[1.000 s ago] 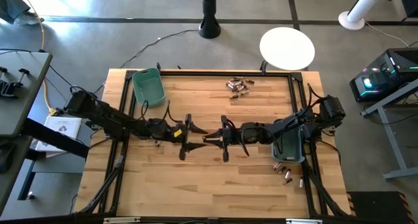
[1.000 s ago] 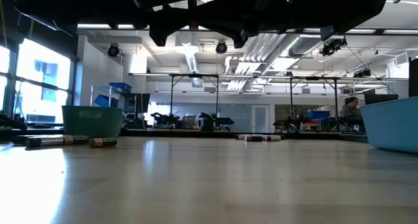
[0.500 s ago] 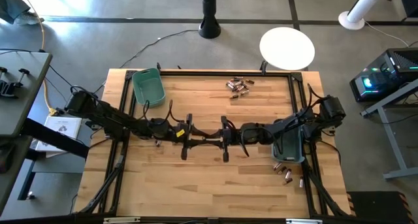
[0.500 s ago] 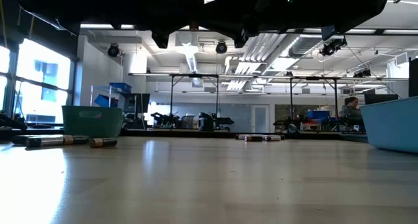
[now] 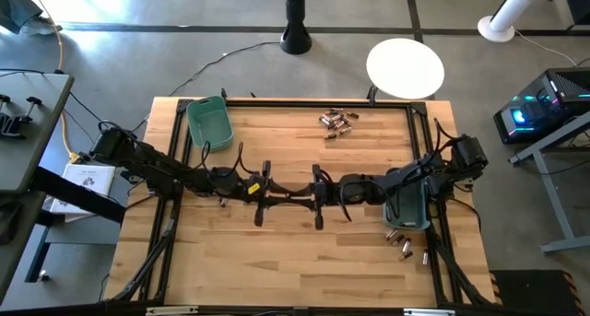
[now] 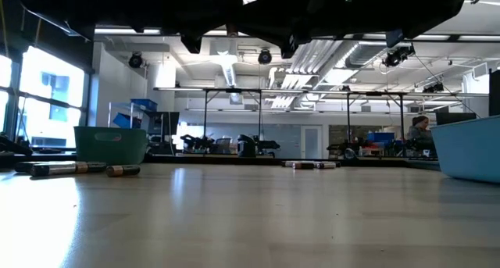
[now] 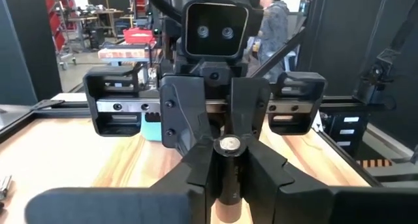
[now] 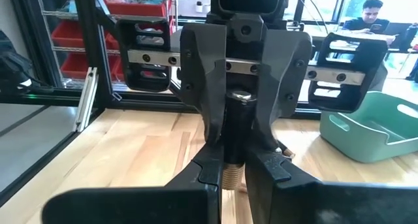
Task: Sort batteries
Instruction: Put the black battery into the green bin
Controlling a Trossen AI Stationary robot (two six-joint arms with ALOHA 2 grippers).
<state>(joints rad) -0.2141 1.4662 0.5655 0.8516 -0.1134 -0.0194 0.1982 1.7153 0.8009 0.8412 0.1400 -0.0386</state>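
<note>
Okay, left wrist view: left gripper (image 7: 228,185) and right gripper (image 7: 226,129) meet nose to nose over the wooden table (image 7: 78,152). One battery (image 7: 228,145) sits between them, silvery end cap facing the camera. The left fingers (image 7: 196,178) are closed in on its body.

Right wrist view: same cell from the other side, dark body with a copper end. The right jaws pinch the copper end and the left jaws clamp the dark part, so both arms grip one battery in the air. The green bin (image 8: 372,129) is on the table behind.

High view: both grippers tip to tip at mid-table, cell hidden between the fingertips. Green bin at the far left corner, blue-grey bin (image 5: 407,205) at the right edge. Loose batteries (image 5: 336,122) at the far edge, and a few more just beside the blue-grey bin.

Low view: arms are dark shapes overhead, can't tell jaw state. Loose cells lie on the table near the left bin and in the middle.
</note>
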